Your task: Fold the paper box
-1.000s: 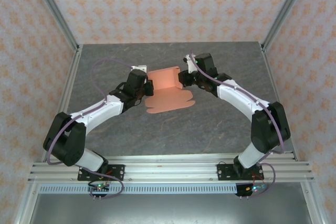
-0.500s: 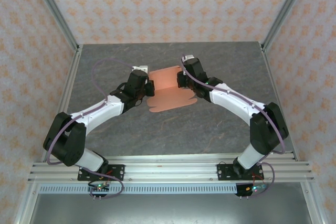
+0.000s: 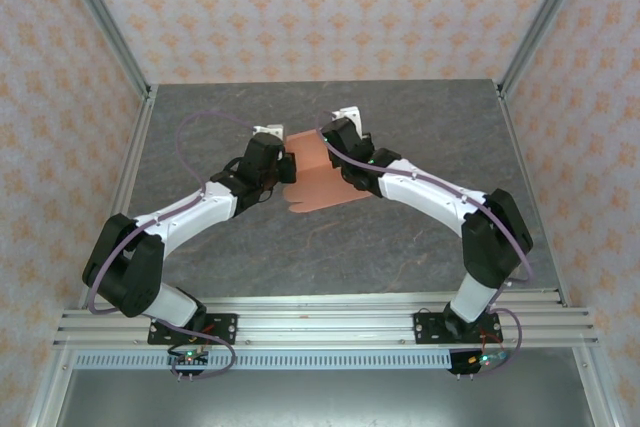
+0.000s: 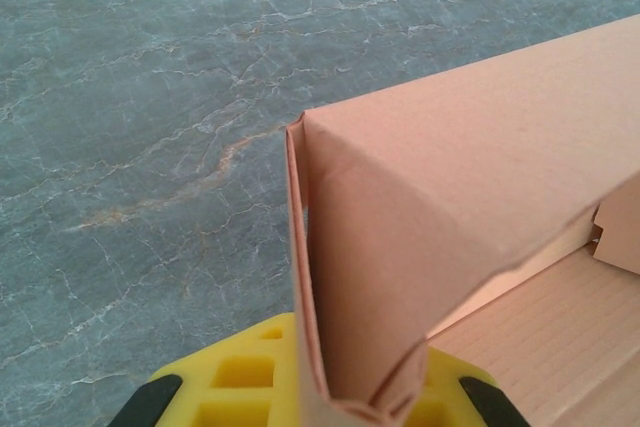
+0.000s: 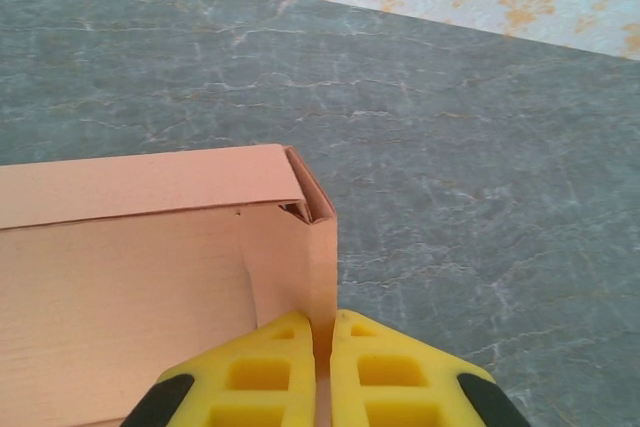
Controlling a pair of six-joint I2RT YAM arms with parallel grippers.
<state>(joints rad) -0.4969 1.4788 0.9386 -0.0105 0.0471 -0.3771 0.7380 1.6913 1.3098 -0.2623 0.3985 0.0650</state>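
Salmon-orange card of the paper box [image 3: 315,187] lies on the counter [image 3: 420,247], midway toward its far edge. Its left wall is pinched in the left tool [image 4: 350,402]. The right tool [image 5: 322,347], clenched on the right end wall, has been swung inward, so the walls are judged half raised.

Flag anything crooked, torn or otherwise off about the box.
No tear shows. On the paper box, the end wall between the left jaws bows into a loose loop rather than lying flat, with a faint crease near its top corner. The front flap lies unfolded on the table.
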